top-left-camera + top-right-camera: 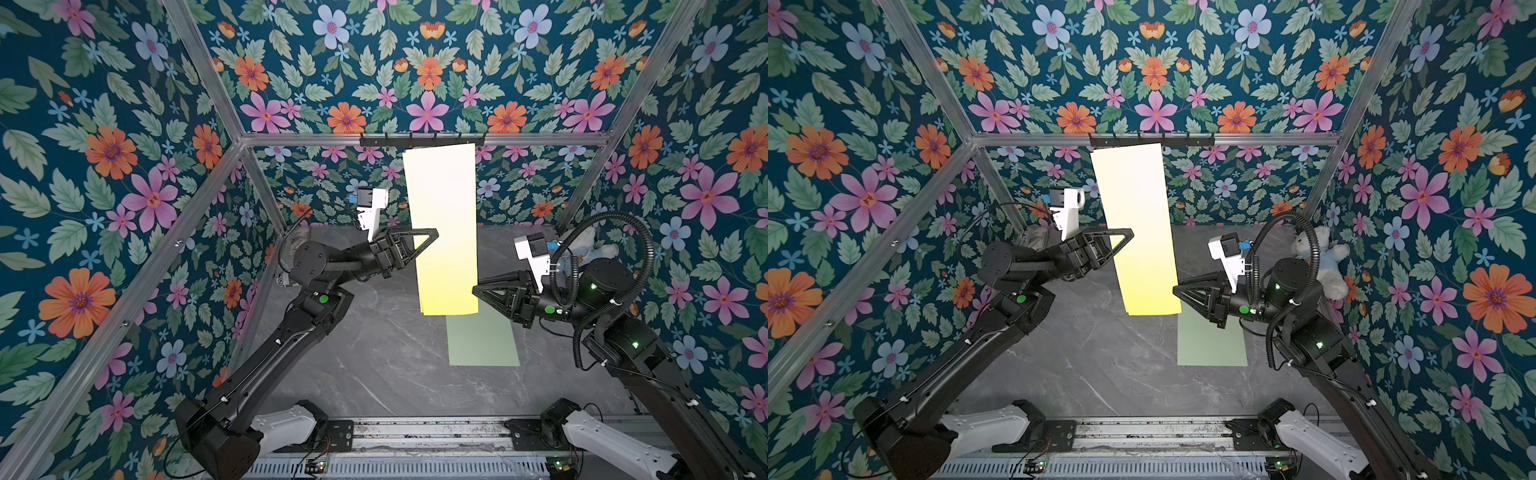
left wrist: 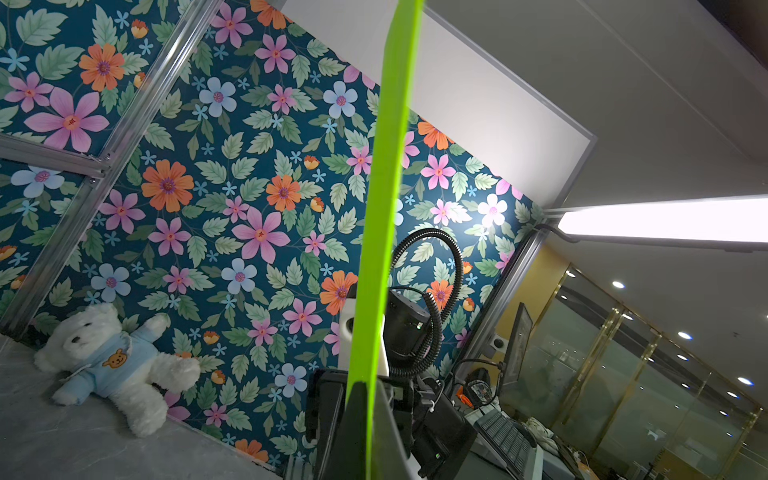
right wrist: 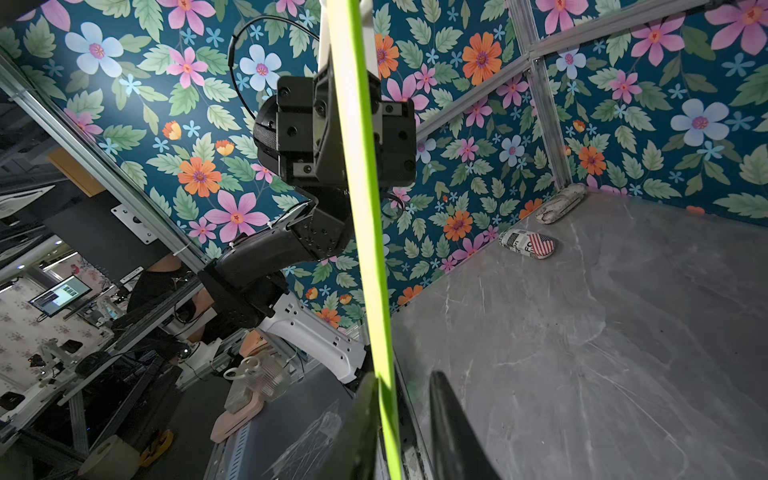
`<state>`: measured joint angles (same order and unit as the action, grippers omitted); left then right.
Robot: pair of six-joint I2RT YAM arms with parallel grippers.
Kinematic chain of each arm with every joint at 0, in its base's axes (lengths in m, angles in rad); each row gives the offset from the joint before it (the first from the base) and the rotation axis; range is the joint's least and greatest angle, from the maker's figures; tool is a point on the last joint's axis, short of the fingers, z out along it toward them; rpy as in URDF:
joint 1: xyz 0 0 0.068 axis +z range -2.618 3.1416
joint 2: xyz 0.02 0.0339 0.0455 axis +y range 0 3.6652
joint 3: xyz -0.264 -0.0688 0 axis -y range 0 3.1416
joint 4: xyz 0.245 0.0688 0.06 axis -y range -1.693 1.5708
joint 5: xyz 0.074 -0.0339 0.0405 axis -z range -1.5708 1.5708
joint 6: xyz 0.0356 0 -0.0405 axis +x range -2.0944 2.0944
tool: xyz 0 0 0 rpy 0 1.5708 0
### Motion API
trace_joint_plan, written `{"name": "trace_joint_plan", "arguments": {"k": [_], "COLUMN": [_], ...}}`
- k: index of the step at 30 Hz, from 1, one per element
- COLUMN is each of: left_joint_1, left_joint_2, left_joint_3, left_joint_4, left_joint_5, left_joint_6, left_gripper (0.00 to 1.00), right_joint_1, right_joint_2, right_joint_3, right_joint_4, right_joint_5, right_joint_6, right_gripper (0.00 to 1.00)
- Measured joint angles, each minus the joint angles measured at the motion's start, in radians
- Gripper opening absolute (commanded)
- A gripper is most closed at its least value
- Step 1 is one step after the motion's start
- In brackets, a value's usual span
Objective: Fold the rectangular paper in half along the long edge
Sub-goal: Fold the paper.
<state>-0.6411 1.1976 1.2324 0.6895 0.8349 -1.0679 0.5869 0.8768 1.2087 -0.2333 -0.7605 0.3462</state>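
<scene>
In both top views the yellow paper (image 1: 444, 228) (image 1: 1138, 228) is standing raised above the worktop (image 1: 353, 353), its long axis close to upright by my judgement. Two layers are showing at its lower end. The left jaws are pinching one long edge about midway along. The right jaws are sitting at the opposite long edge, near the lower corner. A green sheet (image 1: 482, 340) is lying flat beneath.

In the left wrist view the paper (image 2: 386, 166) is showing edge-on, rising from between the closed left jaws.

In the right wrist view the paper (image 3: 361, 208) is passing between the right jaws, which are standing slightly parted. It is lying against one finger (image 3: 353, 440), with a gap to the other, so nothing is clamped there.

The right arm is the nearer one to the free lower corner. Any regrip there is depending on the edge staying between those jaws.
</scene>
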Motion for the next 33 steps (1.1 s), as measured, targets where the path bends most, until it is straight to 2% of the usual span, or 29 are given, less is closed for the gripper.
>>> {"name": "trace_joint_plan", "arguments": {"k": [3, 4, 5, 6, 8, 10, 11, 12, 13, 20, 25, 33], "left_joint_1": [0.000, 0.001, 0.001, 0.001, 0.000, 0.000, 0.000, 0.000, 0.001, 0.000, 0.000, 0.000], "left_joint_2": [0.000, -0.002, -0.002, -0.003, -0.005, -0.006, -0.007, -0.008, -0.010, -0.012, -0.013, 0.005], "left_joint_3": [-0.006, -0.007, -0.009, -0.010, -0.014, -0.018, -0.021, -0.023, -0.026, -0.041, -0.047, -0.067], "left_joint_4": [-0.001, -0.001, -0.001, -0.002, -0.002, -0.001, -0.001, -0.001, -0.001, -0.001, 0.001, 0.017], "left_joint_5": [-0.001, -0.003, -0.003, -0.003, -0.002, -0.002, -0.003, -0.003, -0.004, -0.003, -0.003, -0.004], "left_joint_6": [0.000, 0.000, 0.000, 0.000, 0.000, 0.000, 0.000, 0.000, 0.000, 0.000, 0.000, -0.003], "left_gripper": [0.00, 0.00, 0.00, 0.00, 0.00, 0.00, 0.00, 0.00, 0.00, 0.00, 0.00, 0.00], "right_joint_1": [-0.011, -0.013, -0.015, -0.019, -0.027, -0.030, -0.032, -0.032, -0.034, -0.056, -0.066, -0.079], "right_joint_2": [0.003, 0.006, 0.010, 0.014, 0.021, 0.027, 0.030, 0.032, 0.034, 0.061, 0.069, 0.089], "right_joint_3": [0.003, 0.005, 0.010, 0.015, 0.022, 0.022, 0.021, 0.021, 0.021, 0.034, 0.036, 0.036], "right_joint_4": [0.026, 0.034, 0.036, 0.040, 0.059, 0.076, 0.085, 0.089, 0.097, 0.141, 0.170, 0.232], "right_joint_5": [-0.012, -0.018, -0.018, -0.018, -0.019, -0.021, -0.025, -0.025, -0.028, -0.027, -0.052, -0.078], "right_joint_6": [0.002, 0.003, 0.007, 0.009, 0.008, 0.016, 0.018, 0.020, 0.024, 0.049, 0.056, 0.091], "right_gripper": [0.00, 0.13, 0.15, 0.15, 0.00, 0.00, 0.04, 0.16, 0.19, 0.30, 0.26, 0.28]}}
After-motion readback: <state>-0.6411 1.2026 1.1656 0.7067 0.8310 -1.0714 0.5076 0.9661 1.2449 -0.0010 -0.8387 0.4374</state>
